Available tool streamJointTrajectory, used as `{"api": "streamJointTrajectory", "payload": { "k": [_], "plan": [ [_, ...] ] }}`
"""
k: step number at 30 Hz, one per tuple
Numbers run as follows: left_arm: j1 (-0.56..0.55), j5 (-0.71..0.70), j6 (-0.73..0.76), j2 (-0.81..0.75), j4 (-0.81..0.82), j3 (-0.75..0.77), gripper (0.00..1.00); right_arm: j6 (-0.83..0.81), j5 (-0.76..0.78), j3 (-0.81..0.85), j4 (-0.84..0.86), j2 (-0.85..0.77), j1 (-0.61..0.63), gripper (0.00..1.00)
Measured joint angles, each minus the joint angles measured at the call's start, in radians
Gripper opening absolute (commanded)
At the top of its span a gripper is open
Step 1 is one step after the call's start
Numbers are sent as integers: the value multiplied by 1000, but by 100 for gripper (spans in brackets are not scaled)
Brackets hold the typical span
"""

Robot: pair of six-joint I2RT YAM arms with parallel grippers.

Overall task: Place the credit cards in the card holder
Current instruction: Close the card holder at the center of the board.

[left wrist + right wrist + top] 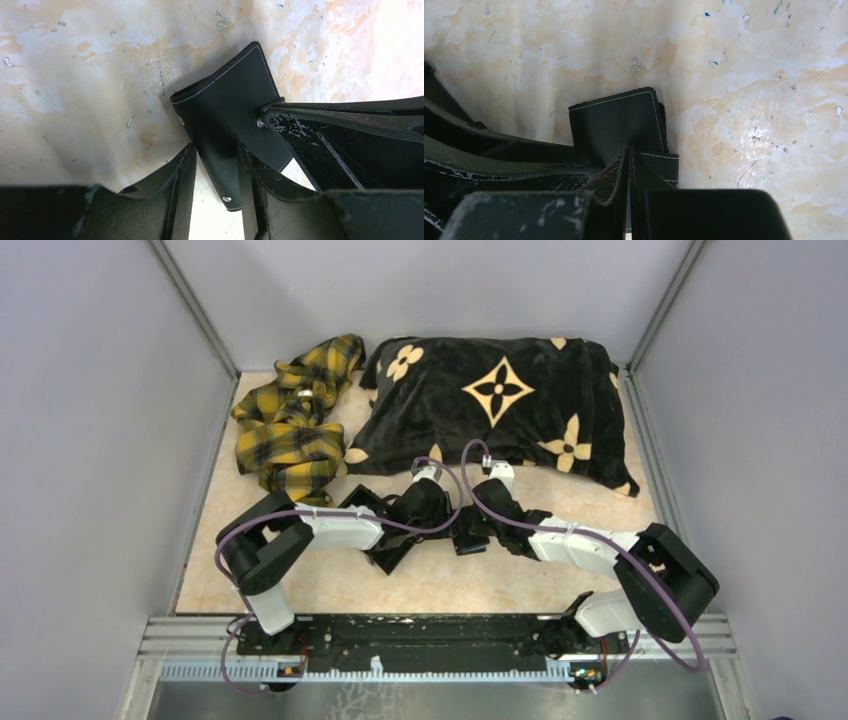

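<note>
The card holder (230, 95) is a small black folded case with white stitching and metal snaps, held just above the marbled table between both arms. Its snap flap runs between my left gripper's (217, 150) fingers, and both fingertips are still open around it. In the right wrist view the card holder (619, 120) stands on edge, and my right gripper (630, 152) is shut on one thin panel of it. That right gripper also shows in the left wrist view as a scuffed black finger (350, 145) at the holder's corner. The credit cards are out of view.
A yellow and black plaid cloth (295, 420) lies bunched at the back left. A black cushion with tan flower shapes (500, 405) fills the back of the table (330, 585). Grey walls close in both sides.
</note>
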Motion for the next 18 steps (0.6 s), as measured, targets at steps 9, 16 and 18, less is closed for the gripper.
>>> {"api": "streamJointTrajectory", "payload": {
  "k": [9, 16, 18],
  "plan": [
    [1, 3, 0, 2, 5, 0, 43, 0, 12, 0, 20, 16, 6, 0],
    [2, 5, 0, 2, 6, -1, 42, 10, 31, -4, 32, 21, 18, 0],
    [2, 6, 0, 2, 6, -1, 42, 21, 42, -15, 48, 21, 22, 0]
  ]
}}
